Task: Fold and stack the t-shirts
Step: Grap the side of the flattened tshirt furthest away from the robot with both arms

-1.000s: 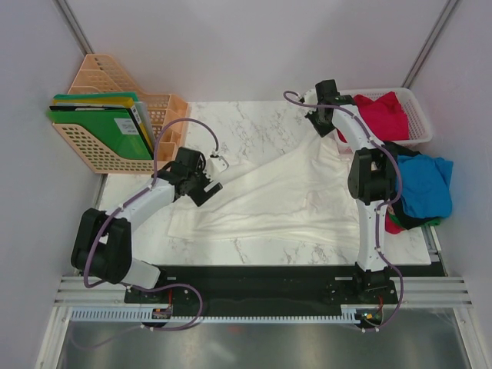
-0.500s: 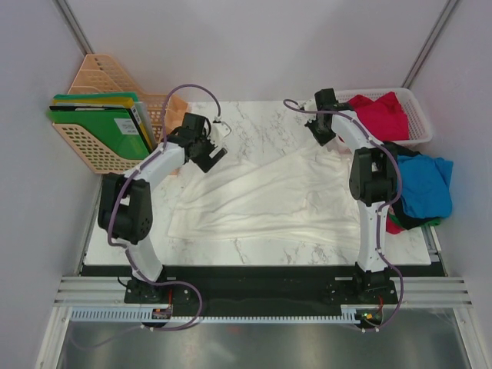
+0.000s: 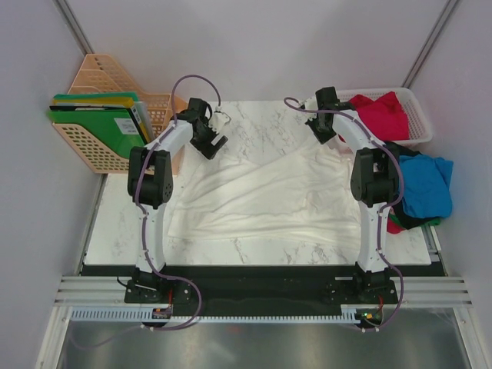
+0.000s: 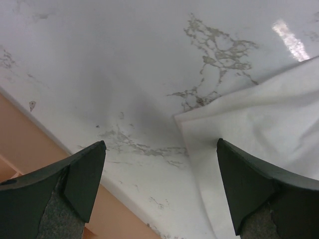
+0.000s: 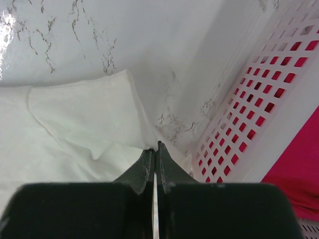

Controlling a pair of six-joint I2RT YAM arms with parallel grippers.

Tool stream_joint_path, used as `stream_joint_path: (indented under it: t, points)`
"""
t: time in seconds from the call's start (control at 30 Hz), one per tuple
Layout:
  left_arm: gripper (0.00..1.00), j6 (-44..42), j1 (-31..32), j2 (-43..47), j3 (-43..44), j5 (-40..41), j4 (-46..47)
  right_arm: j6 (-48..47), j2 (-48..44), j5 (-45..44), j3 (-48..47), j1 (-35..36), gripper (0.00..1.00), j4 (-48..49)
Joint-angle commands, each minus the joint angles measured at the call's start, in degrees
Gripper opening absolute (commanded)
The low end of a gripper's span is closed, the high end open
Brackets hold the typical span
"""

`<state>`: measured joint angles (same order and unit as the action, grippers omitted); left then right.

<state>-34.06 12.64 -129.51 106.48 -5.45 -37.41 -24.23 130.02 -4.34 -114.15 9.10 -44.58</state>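
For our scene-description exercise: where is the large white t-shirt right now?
In the top view, the white t-shirt lies spread across the middle of the marble table, left of the white basket.

One white shirt [image 3: 261, 192], one red shirt [image 3: 384, 115], one blue shirt [image 3: 427, 184], one basket [image 3: 421, 115].

Bright, even overhead light; the top view is sharp. A glare patch shines on the marble tabletop [image 4: 99, 59] at the left wrist view's upper right. Soft grey shadows shade folds of the white t-shirt [image 5: 75, 114]. Both wrist views show their near dark fingers [image 5: 142, 172] blurred.
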Motion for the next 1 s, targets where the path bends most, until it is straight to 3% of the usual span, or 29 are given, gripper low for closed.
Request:
stream_joint_path:
  t: [0.0,0.2,0.57,0.97]
  points:
    - [1.0,1.1,-2.1,-1.4,5.4,-3.7,-4.1,-0.3,-3.5,0.2,0.7,-0.3,0.0,0.7]
    - [0.88,0.8,-2.2,-2.6,6.1,-6.2,-6.5,-0.3,-2.9,-0.3,0.9,-0.3,0.0,1.1]
    - [0.94,0.4,-2.1,1.7,2.4,-13.9,-10.0,0.0,-1.8,-0.7,-0.6,0.7,0.0,1.0]
    - [0.9,1.5,-2.0,-4.8,9.0,-17.1,-11.8,-1.3,-1.9,-1.5,1.6,0.9,0.0,1.5]
